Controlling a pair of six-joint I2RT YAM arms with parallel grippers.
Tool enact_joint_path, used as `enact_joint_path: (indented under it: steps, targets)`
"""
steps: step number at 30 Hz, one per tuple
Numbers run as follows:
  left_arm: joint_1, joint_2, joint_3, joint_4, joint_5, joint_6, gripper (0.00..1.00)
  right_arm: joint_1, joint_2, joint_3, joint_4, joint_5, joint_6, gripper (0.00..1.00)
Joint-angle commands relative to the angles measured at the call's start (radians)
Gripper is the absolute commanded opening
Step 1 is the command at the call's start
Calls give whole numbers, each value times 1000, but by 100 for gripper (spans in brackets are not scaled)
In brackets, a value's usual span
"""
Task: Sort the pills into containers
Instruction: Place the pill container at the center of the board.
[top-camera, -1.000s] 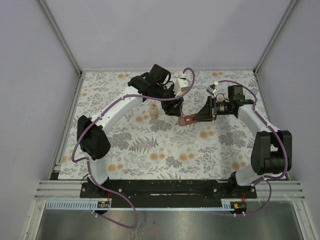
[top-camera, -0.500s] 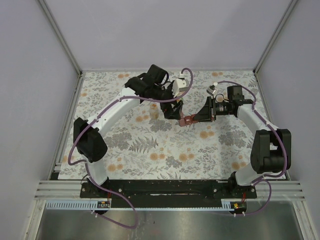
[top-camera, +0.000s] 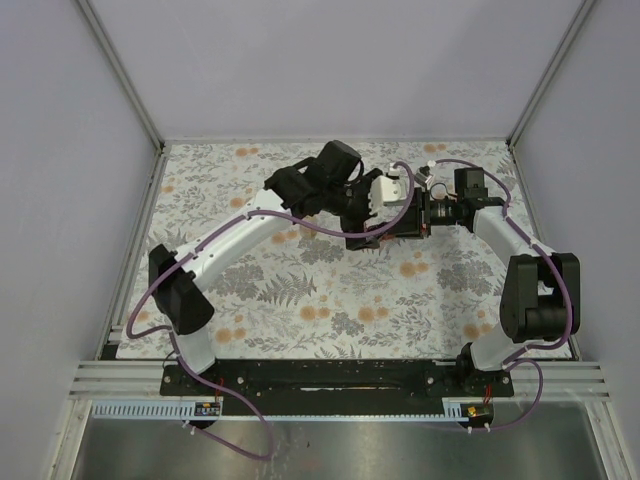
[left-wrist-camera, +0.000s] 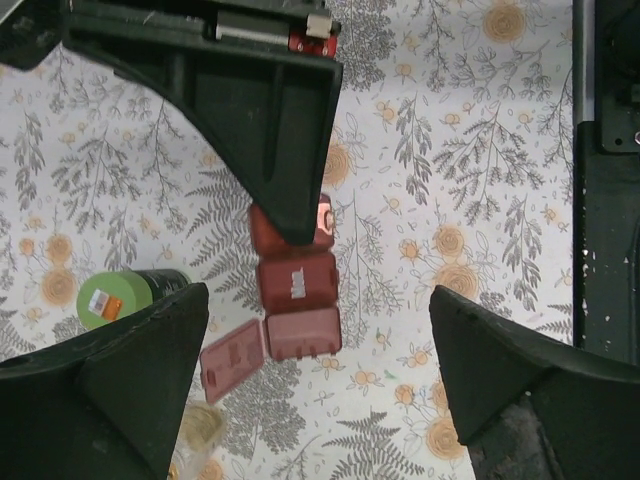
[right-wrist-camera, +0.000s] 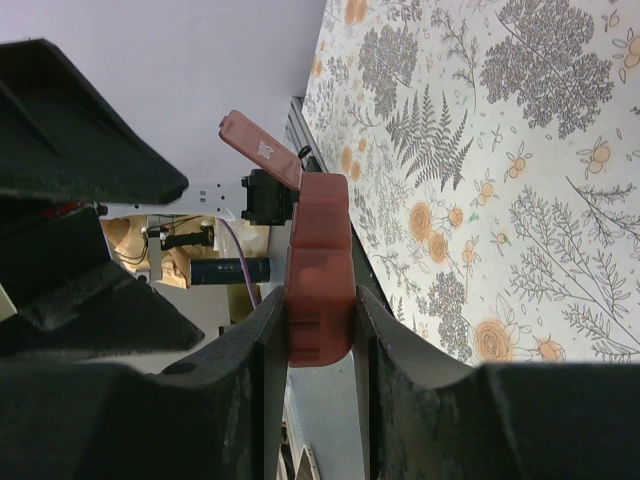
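Note:
The dark-red pill box (left-wrist-camera: 296, 292) lies below my left gripper (left-wrist-camera: 318, 294), which hangs open and wide above it, touching nothing. One end lid (left-wrist-camera: 232, 358) is flipped open to the side. My right gripper (right-wrist-camera: 320, 322) is shut on the box's (right-wrist-camera: 320, 262) far end, with the raised lid (right-wrist-camera: 262, 148) beyond. From the top, only a red sliver of the box (top-camera: 379, 240) shows between the two grippers (top-camera: 366, 226) (top-camera: 408, 226). The green bottle (left-wrist-camera: 116, 298) and a pale bottle (left-wrist-camera: 200, 426) stand beside the box. I can make out no pills.
A floral cloth (top-camera: 300, 292) covers the table, printed with orange flowers and grey ferns. Pale walls close in the back and both sides. The left arm (top-camera: 250, 225) reaches across the middle, and purple cables (top-camera: 330, 228) loop off both arms.
My left gripper has opened wide and swung right, to hang over the pill box. The right gripper has kept its hold and hardly moved.

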Motion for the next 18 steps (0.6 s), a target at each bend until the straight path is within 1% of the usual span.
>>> enact_joint_path:
  steps: [1, 5, 9, 16, 18]
  targets:
    - [-37, 55, 93, 8, -72, 59, 94, -1, -22, -15, 125, -24, 99, 0]
    - [-71, 92, 107, 8, -128, 87, 91, 1, -27, -27, 151, -27, 117, 0]
    - [-77, 116, 112, 19, -184, 96, 89, 1, -36, -46, 195, -38, 150, 0]
    - [-79, 144, 109, 17, -210, 110, 88, 1, -39, -58, 232, -47, 179, 0]
    - [-79, 150, 110, 20, -218, 114, 87, 1, -39, -60, 235, -47, 180, 0]
